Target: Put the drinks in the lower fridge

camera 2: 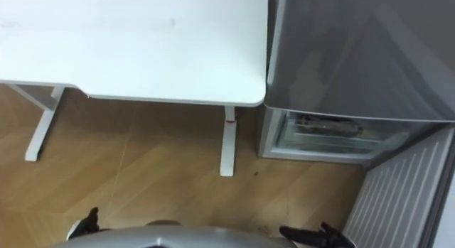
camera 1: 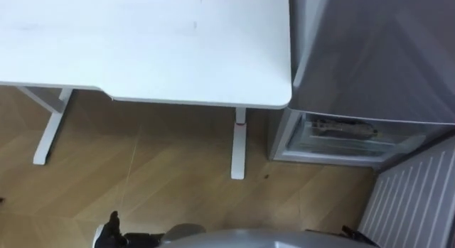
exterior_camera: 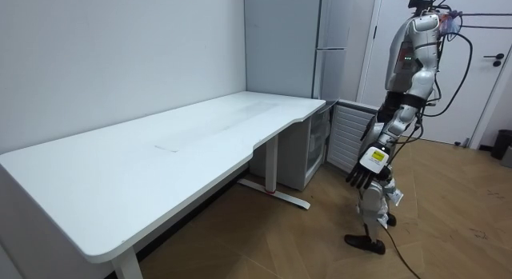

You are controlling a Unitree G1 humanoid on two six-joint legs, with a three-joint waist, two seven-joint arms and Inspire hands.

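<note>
The grey fridge (camera 1: 377, 49) stands to the right of the white table (camera 1: 142, 42). Its lower compartment (camera 1: 348, 138) is uncovered, with a clear drawer front and some dark shapes behind it that I cannot make out. The lower door (camera 1: 416, 198) is swung out to the right, its ribbed inner side facing me. I stand on the wood floor a step back from the fridge. My left hand (camera 1: 106, 236) hangs low at my side with relaxed fingers and holds nothing. My right hand (camera 2: 313, 236) hangs low on the other side, its fingers spread and empty.
The table's white legs (camera 1: 238, 145) stand on the wood floor (camera 1: 156, 177) between me and the wall. In the room view the swung-out door (exterior_camera: 350, 135) juts into the floor space beside me, and a white room door (exterior_camera: 492, 63) is behind me.
</note>
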